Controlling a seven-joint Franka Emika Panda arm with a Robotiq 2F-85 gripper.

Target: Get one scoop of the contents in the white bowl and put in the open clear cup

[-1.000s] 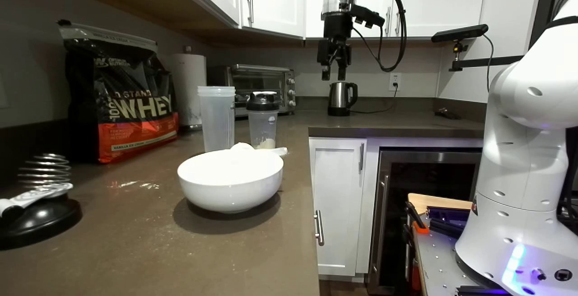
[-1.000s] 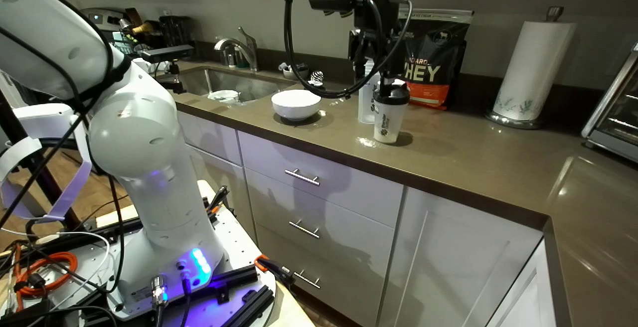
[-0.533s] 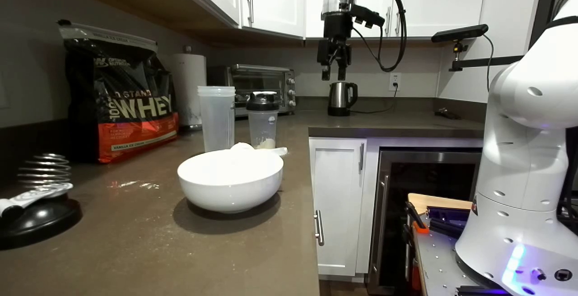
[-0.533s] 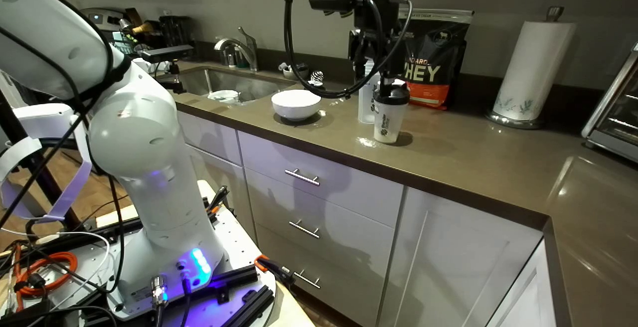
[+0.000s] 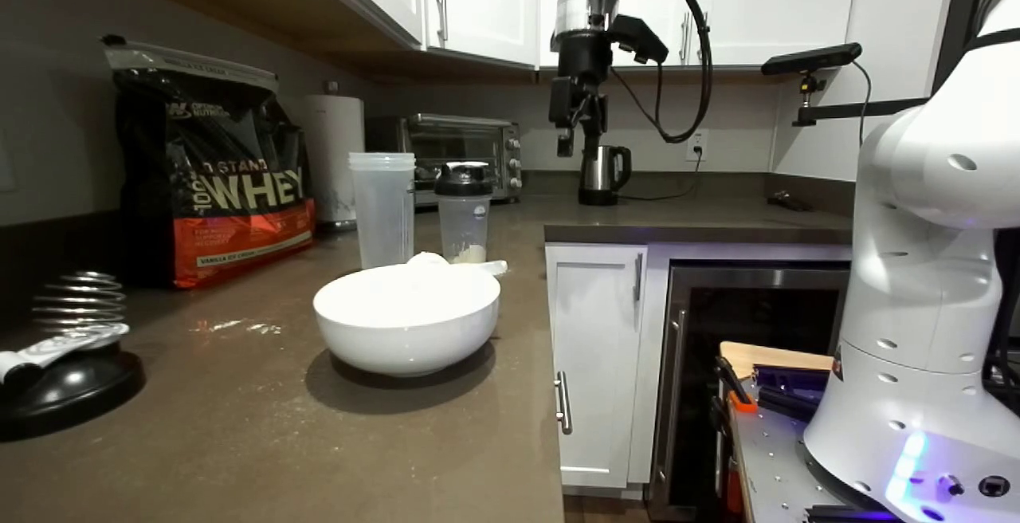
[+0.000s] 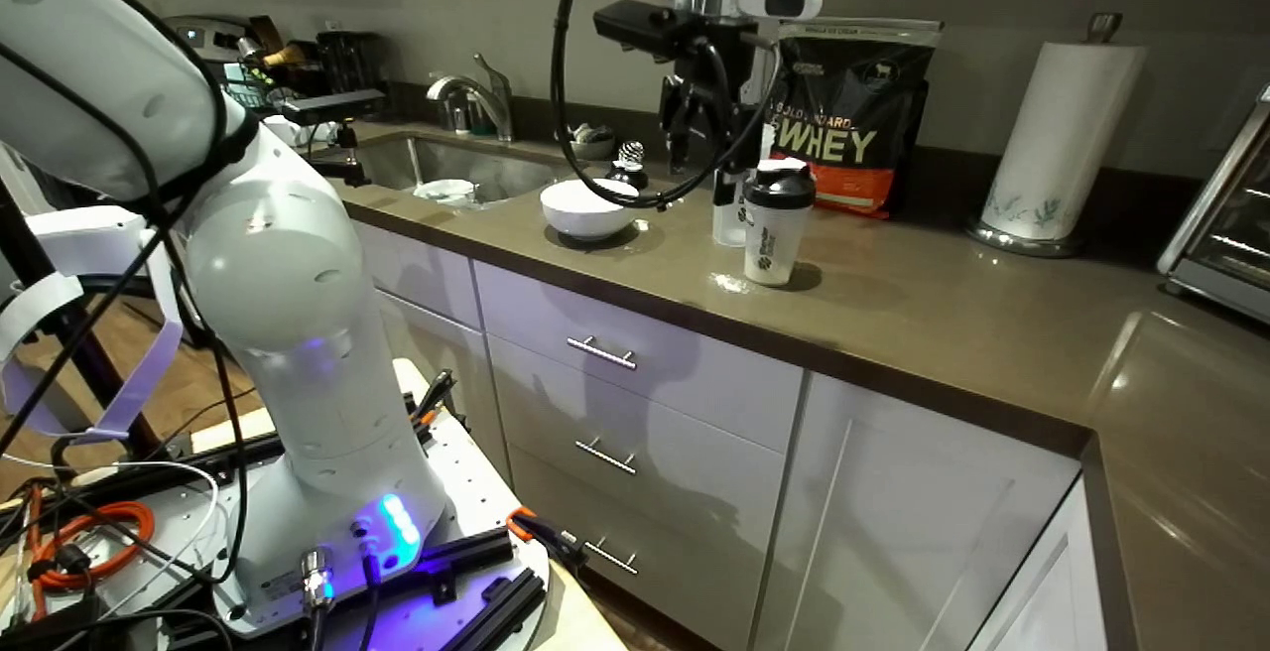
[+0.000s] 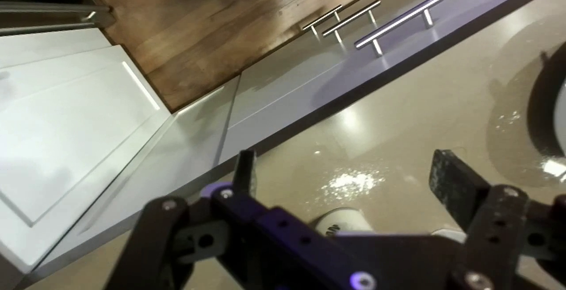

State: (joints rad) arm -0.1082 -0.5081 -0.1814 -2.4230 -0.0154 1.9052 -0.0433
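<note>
The job looked hardly begun. The gripper (image 5: pixel 578 147) hung above the counter (image 6: pixel 943 319) near its front edge, its fingers (image 7: pixel 450 186) spread wide in the wrist view with nothing between them. The white bowl (image 5: pixel 406 336) sat in from the front edge, well apart from the gripper; its inside was too bright for any powder to be told from the bowl itself. A pale strip at the bowl's far rim, in an exterior view, was probably the handle of the scoop (image 5: pixel 490 267), though whether it lay in the bowl or beyond it could not be told. The open cup (image 5: pixel 382 210) stood farther back, toward the wall edge; no powder showed in it, though the bowl hid its base in an exterior view. On that reading none of the task was done, and 4 steps were left: taking the scoop, filling it, carrying it to the cup and tipping it in. There was 1 gripper, 1 bowl, 1 open cup and, if the strip was read rightly, 1 scoop. Beside these were 1 lidded shaker (image 5: pixel 464 224) nearer the front edge, 1 bag (image 5: pixel 231 164) and 1 paper roll (image 6: pixel 1062 145) along the back edge, 1 whisk ball (image 5: pixel 78 300) and 1 black lid (image 5: pixel 72 391), 1 toaster oven (image 5: pixel 462 152), 1 kettle (image 5: pixel 599 176) by the far edge, and 3 drawer handles (image 7: pixel 399 21) below the front edge.
</note>
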